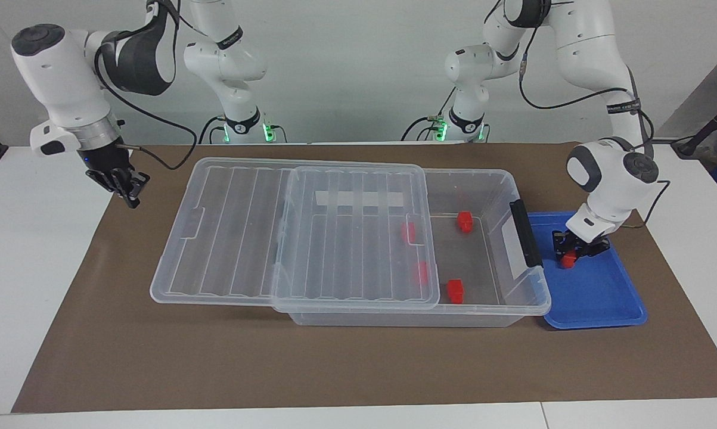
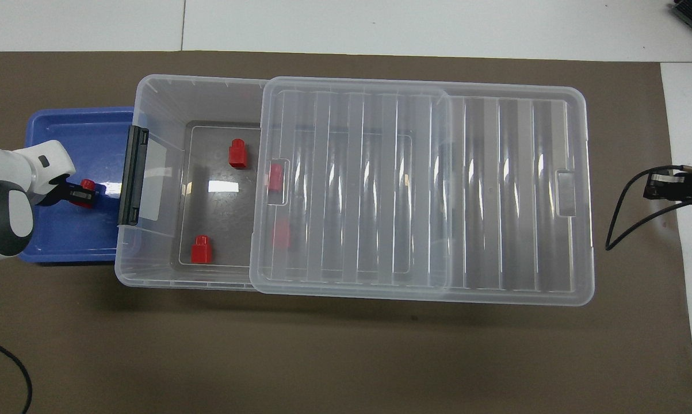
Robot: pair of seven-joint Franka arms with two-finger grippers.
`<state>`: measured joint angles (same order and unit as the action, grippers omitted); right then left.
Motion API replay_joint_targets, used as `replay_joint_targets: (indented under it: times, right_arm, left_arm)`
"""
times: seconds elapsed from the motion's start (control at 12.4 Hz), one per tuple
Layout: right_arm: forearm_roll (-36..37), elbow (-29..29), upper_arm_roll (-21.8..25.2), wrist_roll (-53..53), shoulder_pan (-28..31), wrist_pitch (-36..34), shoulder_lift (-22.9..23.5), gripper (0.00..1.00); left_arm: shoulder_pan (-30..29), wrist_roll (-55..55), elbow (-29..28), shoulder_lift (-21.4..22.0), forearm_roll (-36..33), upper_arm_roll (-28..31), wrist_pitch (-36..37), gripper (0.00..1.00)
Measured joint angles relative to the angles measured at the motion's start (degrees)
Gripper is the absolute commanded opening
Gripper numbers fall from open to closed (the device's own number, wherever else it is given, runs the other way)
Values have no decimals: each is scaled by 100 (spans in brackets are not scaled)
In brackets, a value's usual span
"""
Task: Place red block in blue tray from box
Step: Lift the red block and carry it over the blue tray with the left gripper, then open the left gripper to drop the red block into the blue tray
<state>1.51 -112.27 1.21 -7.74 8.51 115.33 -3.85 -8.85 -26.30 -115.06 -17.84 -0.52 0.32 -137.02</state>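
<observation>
1. Your left gripper [image 1: 574, 252] is down inside the blue tray [image 1: 608, 298], its fingers closed around a red block [image 1: 568, 259]. From above, the same block [image 2: 86, 185] shows at the fingertips over the tray's floor, in the half of the tray nearest the box [image 1: 483, 262].

2. Whether the block already rests on the tray floor or hangs just above it, you cannot tell from either view.

3. By my reading you are at the placing step: the block is out of the box and over its target, and only the release is left.

4. Your next move calls for a short descent, if any gap remains, then a clean parting of the fingers so the block stays where it lands. Lift straight up afterwards; the black clip handle [image 1: 525, 232] stands close beside the gripper.

5. Four more red blocks lie in the box: two on the uncovered floor [image 1: 464, 221] [image 1: 455, 290], and two under the edge of the lid [image 1: 310, 238], which is slid toward the right arm's end.

6. Your right gripper [image 1: 127, 189] is moving in the air over the brown mat [image 1: 358, 369] at its own end, well apart from the box. Its fingers are shut.
</observation>
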Motion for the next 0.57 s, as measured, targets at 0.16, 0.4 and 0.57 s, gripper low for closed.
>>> replay_joint_targets:
  times: [0.16,0.4,0.57]
  right_arm:
    - [0,-119,-1,0,-2,194,6,0]
    - [-1,-251,-7,0,-70,232,29,0]
    - [-1,-358,-15,0,-143,305,52,0]
  left_arm:
    - [-3,-1,15,1,0,0,0,100]
    - [0,30,379,55,3,-14,481,100]
    - [16,311,986,242,8,-58,1510,100]
